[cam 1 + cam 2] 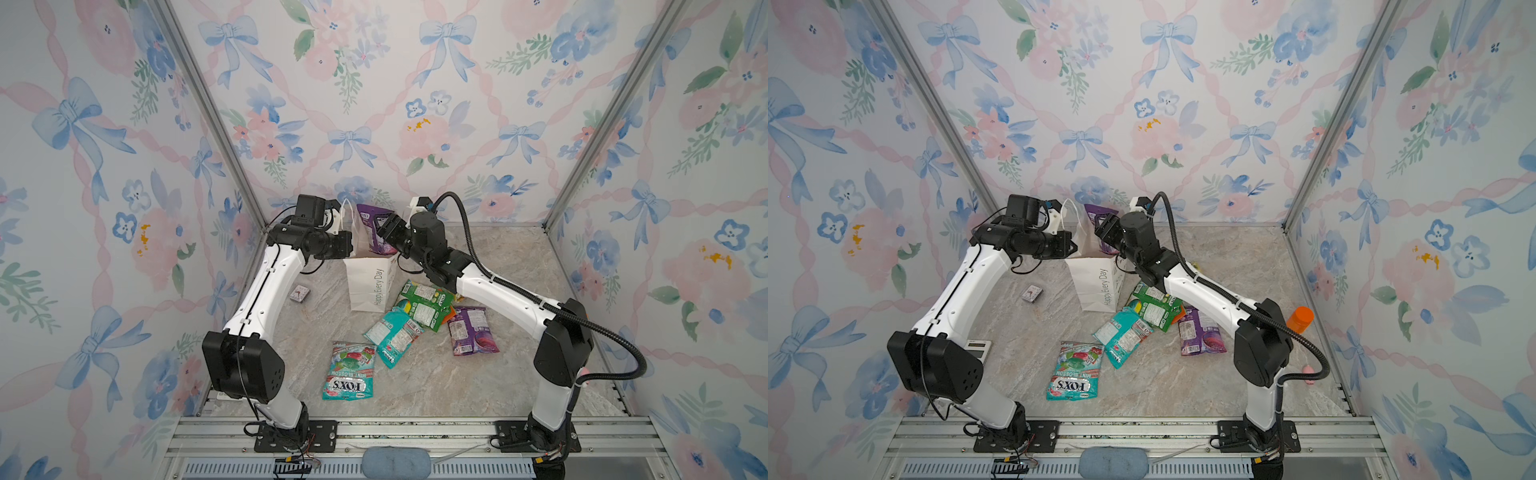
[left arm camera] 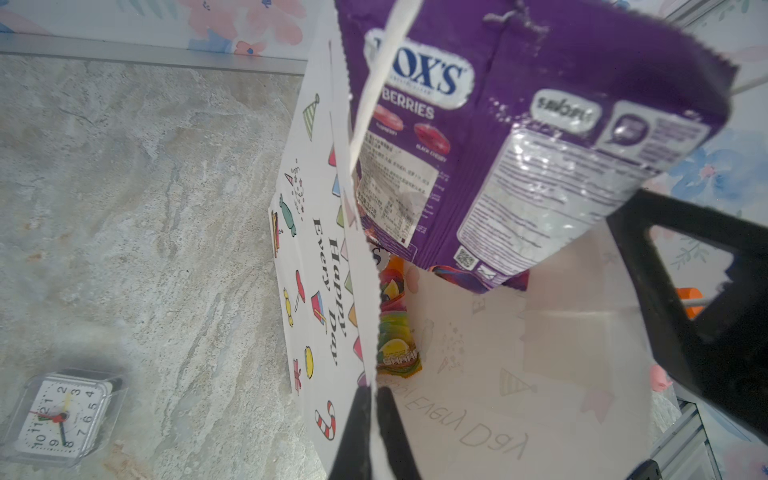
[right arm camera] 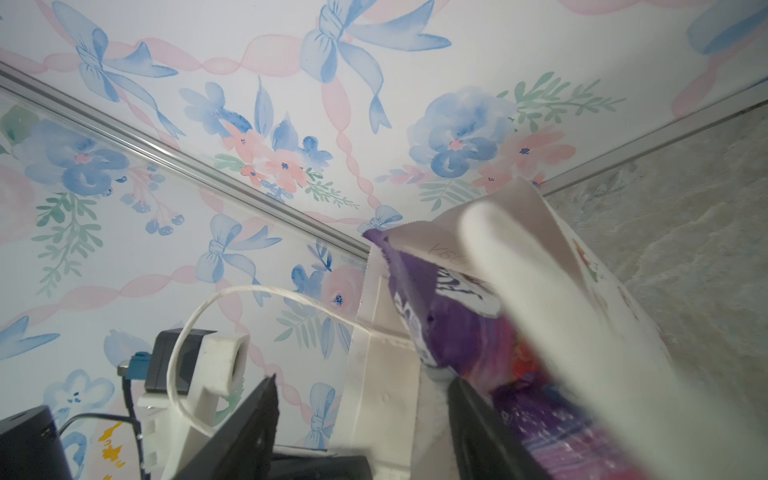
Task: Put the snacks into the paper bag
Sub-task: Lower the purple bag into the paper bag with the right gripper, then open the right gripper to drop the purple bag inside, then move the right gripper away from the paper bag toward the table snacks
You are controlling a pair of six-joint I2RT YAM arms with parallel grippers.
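The white paper bag (image 1: 370,286) stands upright at the back of the table. My left gripper (image 2: 374,399) is shut on its near rim, holding the mouth open. A purple FOX'S Berries packet (image 2: 519,145) stands half inside the mouth, above a colourful packet (image 2: 395,332) at the bottom. My right gripper (image 3: 361,395) is open beside that purple packet (image 3: 457,332), not gripping it. In both top views the other snacks lie in front of the bag: a green packet (image 1: 424,305), a teal one (image 1: 392,332), a teal FOX'S mint (image 1: 351,372) and another purple one (image 1: 471,330).
A small alarm clock (image 1: 300,293) lies left of the bag. An orange-capped bottle (image 1: 1300,318) stands by the right wall behind my right arm. A white calculator (image 1: 978,347) shows beside my left arm. The back wall is close behind the bag.
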